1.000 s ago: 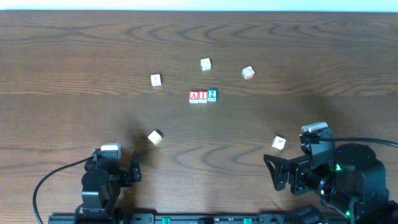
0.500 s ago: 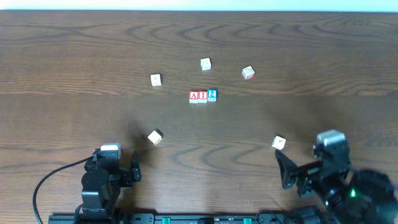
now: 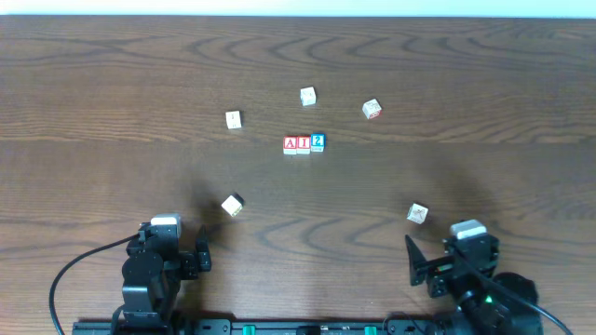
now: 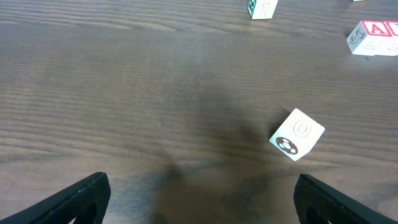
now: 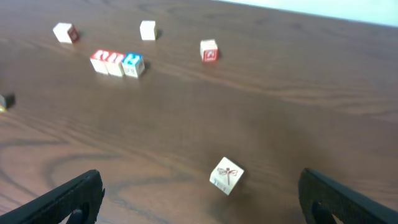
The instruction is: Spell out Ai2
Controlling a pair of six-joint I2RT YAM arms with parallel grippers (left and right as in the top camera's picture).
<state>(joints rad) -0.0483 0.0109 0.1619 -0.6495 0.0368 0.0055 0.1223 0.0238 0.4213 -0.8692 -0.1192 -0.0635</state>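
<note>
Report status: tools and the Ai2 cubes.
Left tool open, empty. Right tool open, empty. A cube, I cube, 2 cube side by side, reading AI2. Spare cubes scattered around, none blocking.

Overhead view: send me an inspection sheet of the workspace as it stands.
Surface: dark wooden table, no spills seen.
Job's things: A cube, I cube, 2 cube side by side in a row, mid-table.
Clutter: five pale cubes scattered around the row, apart from it.
Grippers: left gripper open, empty; right gripper open, empty.
Cables: black cable looping beside the left arm.
Surroundings: pale strip beyond the far edge.
</note>
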